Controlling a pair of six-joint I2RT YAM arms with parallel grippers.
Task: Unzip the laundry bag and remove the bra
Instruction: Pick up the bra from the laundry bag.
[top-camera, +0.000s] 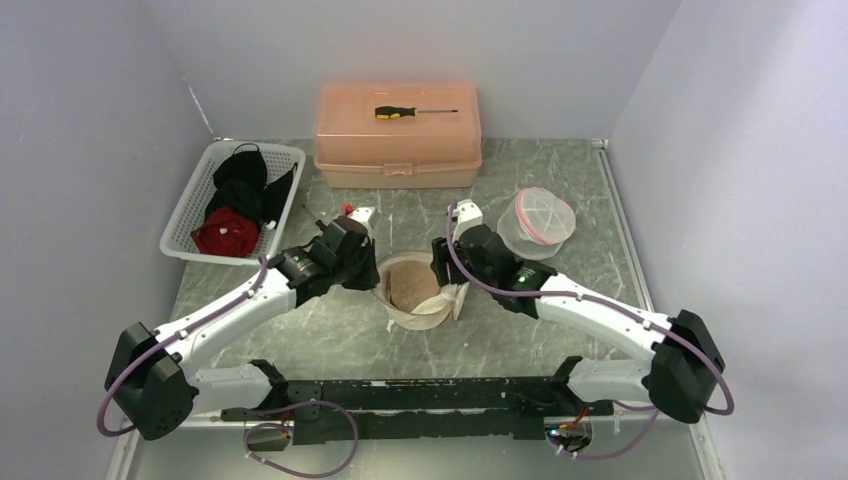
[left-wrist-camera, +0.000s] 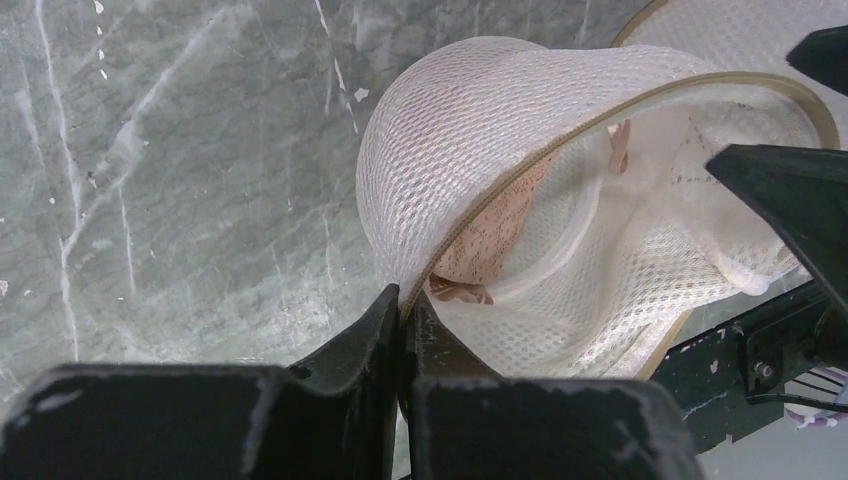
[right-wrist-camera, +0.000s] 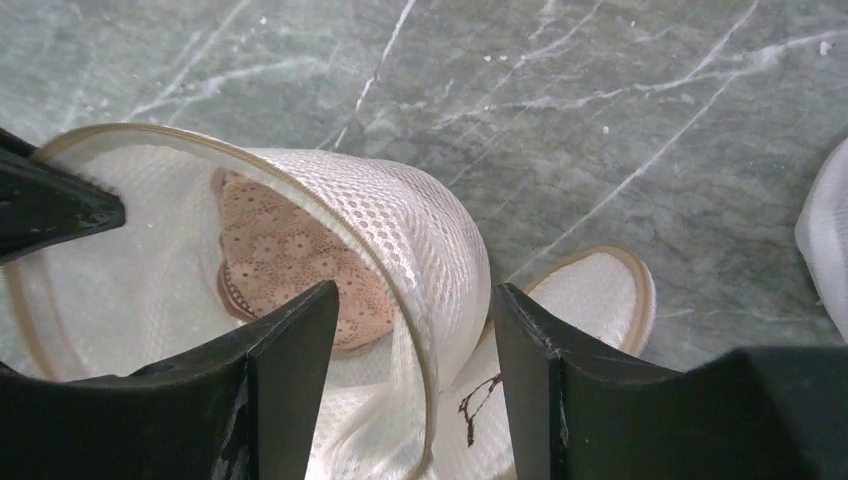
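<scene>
From above: shows the white mesh laundry bag (top-camera: 415, 318) lying unzipped mid-bench (top-camera: 330, 340), tan bra (top-camera: 410, 285) inside, flanked by the left end effector (top-camera: 368, 275) and the right end effector (top-camera: 452, 285).

From the left wrist: finds the left end effector (left-wrist-camera: 403, 300) clenched on the laundry bag (left-wrist-camera: 470, 110) at its trimmed rim, bra (left-wrist-camera: 490, 225) just beyond the fingertips.

From the right wrist: finds the right end effector (right-wrist-camera: 415, 295) released, straddling the laundry bag (right-wrist-camera: 400, 200) wall without pinching it, one finger inside just beside the bra (right-wrist-camera: 290, 260).
</scene>
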